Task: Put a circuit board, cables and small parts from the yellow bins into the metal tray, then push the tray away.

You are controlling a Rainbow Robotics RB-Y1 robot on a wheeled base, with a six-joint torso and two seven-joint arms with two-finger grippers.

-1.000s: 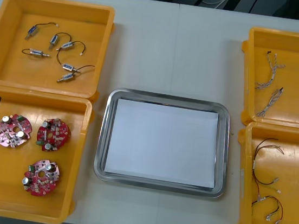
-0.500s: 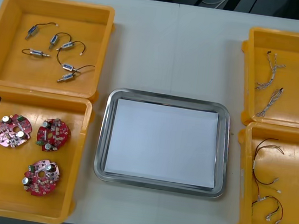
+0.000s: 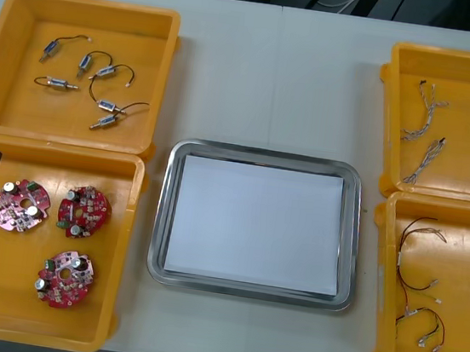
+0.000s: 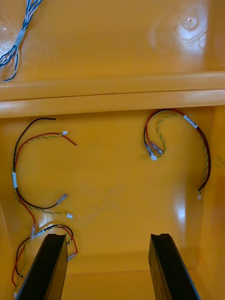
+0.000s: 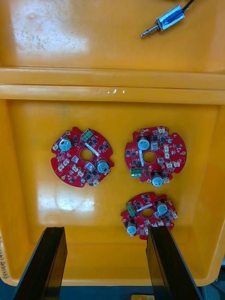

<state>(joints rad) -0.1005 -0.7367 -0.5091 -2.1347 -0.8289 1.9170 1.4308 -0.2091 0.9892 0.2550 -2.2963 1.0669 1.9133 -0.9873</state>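
Light table (image 3: 273, 78), tray (image 3: 162, 210) white inside. Left fingers (image 5: 44, 262) spread above 3 boards (image 5: 154, 156); right fingers (image 4: 47, 267) spread above red-yellow cables (image 4: 153, 150).

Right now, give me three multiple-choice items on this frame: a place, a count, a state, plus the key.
1. Where do the round red circuit boards lie? A) metal tray B) near left yellow bin C) far right yellow bin
2. How many boards are there? A) two B) three C) five
3. The fingers of the left gripper stand: A) open B) shut on a board C) shut on a cable
Key: 1 B: they lie in the near left yellow bin; 2 B: three show there; 3 A: the left gripper hovers over them, fingers apart, like the right gripper over the near right yellow bin.
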